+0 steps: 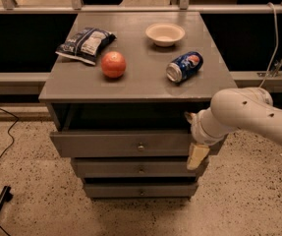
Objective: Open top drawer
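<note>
The top drawer (106,144) is the widest of three grey drawers in a grey cabinet. Its front stands out a little from the cabinet, with a dark gap above it under the cabinet top. Its small round knob (140,146) is centred. My gripper (194,136) is at the right end of the drawer front, on a white arm coming in from the right. It is open: one cream finger (198,156) hangs down past the drawer's lower edge and the other tip (189,116) shows just above the drawer's top edge. It holds nothing.
On the cabinet top (145,82) lie a dark chip bag (85,44), a red apple (113,64), a white bowl (165,34) and a blue soda can (184,67) on its side. Two narrower drawers (140,169) sit below. Speckled floor surrounds the cabinet; a black cable (3,141) runs at the left.
</note>
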